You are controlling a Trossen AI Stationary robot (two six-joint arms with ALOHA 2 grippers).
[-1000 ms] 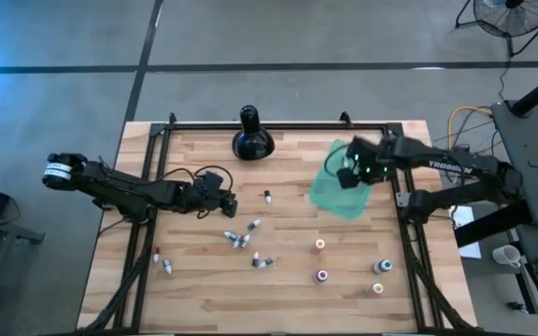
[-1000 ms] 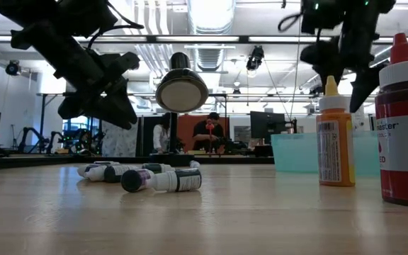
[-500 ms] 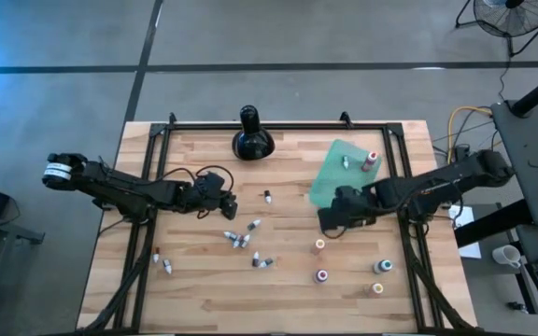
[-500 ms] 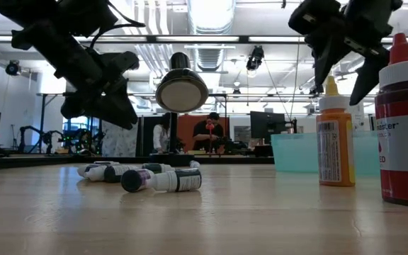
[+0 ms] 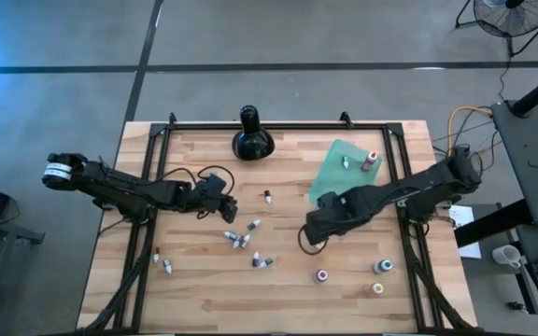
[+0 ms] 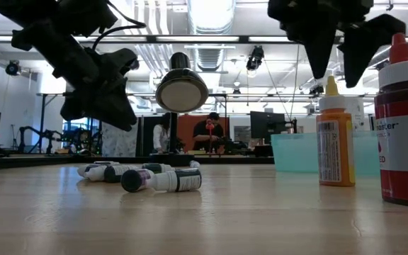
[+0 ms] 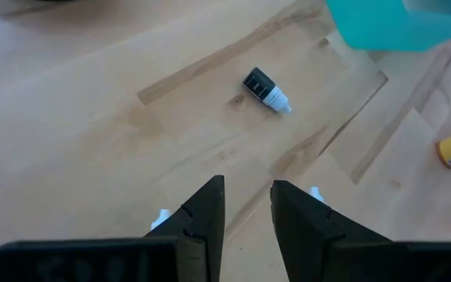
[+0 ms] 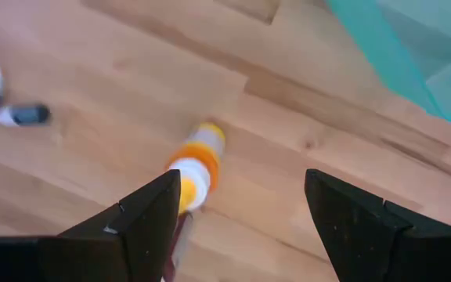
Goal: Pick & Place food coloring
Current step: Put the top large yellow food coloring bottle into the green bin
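Orange bottle (image 5: 318, 245) largely hidden under right gripper (image 5: 314, 231).

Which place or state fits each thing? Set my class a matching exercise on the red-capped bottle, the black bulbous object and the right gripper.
Things:
1. red-capped bottle
2. black bulbous object
3. right gripper

Places or states:
A. open, above the orange bottle
B. on the teal sheet
C. near the far edge of the table

Pairs: 1-B, 2-C, 3-A
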